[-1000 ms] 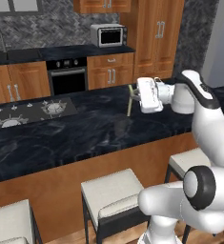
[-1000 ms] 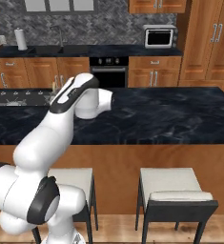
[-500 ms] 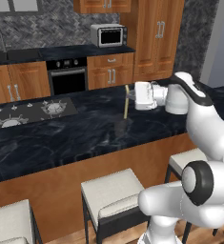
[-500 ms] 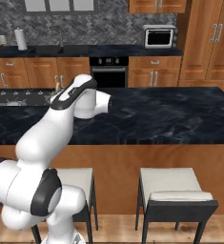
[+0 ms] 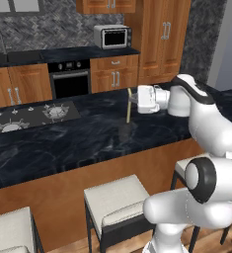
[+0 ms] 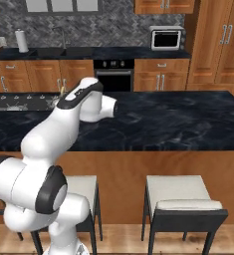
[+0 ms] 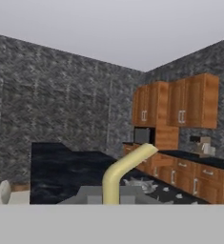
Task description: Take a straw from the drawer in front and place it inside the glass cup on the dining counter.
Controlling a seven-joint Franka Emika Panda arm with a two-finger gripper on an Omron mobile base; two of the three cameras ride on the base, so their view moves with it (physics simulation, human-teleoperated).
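Gripper [image 5: 133, 98] jaws clamped on the thin pale yellow-tan straw [image 5: 129, 106], which hangs near-upright with its lower end at the clear glass cup [image 5: 126, 130] on the black marble-veined dining surface [image 5: 73, 143]; whether the tip is inside the cup cannot be told. In the hand view the straw [image 7: 117, 176] shows its short bent end. Open dark surface surrounds the cup; white-cushioned stools [image 5: 120, 197] line the near edge.

One straw [image 5: 129, 105], one glass cup [image 5: 126, 131] (barely visible), three stools [image 5: 118, 200], one microwave [image 5: 112, 36], one oven [image 5: 71, 79].
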